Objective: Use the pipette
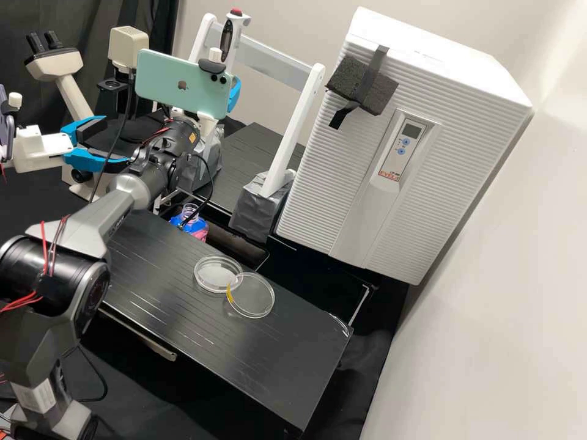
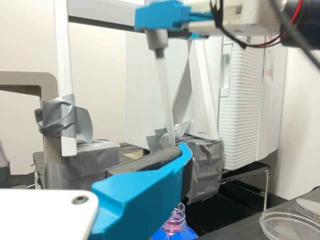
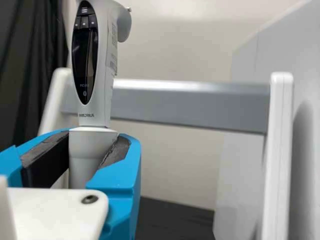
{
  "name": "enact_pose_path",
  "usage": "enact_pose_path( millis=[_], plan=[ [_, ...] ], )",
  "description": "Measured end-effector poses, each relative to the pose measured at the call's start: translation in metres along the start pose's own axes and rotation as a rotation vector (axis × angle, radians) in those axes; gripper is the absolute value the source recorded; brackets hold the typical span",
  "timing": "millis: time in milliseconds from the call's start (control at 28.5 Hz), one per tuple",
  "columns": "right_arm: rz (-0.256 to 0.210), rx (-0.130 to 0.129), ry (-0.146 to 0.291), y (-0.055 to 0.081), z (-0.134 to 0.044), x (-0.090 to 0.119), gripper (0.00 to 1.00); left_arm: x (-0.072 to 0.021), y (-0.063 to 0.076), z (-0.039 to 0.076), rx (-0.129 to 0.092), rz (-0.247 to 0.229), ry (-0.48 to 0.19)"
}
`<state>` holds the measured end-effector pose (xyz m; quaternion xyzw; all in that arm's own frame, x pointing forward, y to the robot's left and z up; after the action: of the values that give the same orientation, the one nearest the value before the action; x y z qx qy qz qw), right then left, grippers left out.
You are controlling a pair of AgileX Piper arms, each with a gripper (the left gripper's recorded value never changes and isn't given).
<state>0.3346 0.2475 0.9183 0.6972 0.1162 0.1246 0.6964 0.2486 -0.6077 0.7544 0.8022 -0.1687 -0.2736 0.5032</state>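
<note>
Blue right claw (image 3: 89,152): clamped round the pipette (image 3: 95,65) at its lower body.
Pipette: upright in that claw, tip hanging straight beneath it.
Pink bottle (image 2: 176,226): below the claw, roughly under the tip, apart from it.
Left claw (image 1: 107,142): beside, fingers spread, empty.
Petri dishes (image 1: 218,273): farther out on the black platform (image 1: 275,360).
Risk: a slanted descent could knock the tip against the narrow bottle neck and topple it.

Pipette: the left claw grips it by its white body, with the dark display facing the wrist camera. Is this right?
Not quite. It is the right claw that grips the pipette by its white body, with the dark display facing the wrist camera. The right wrist view shows this.
</note>
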Motion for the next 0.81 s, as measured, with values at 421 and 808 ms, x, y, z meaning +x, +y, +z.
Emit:
enact_pose_path(
  millis=[421, 808],
  plan=[
    [-0.005, 0.022, -0.050, 0.011, 0.006, 0.012, 0.00, 0.0016, 0.001, 0.003, -0.003, 0.005, -0.008],
    [0.005, 0.031, -0.043, 0.014, 0.004, 0.021, 0.00, 0.0020, 0.001, 0.004, 0.003, 0.007, -0.010]
  ],
)
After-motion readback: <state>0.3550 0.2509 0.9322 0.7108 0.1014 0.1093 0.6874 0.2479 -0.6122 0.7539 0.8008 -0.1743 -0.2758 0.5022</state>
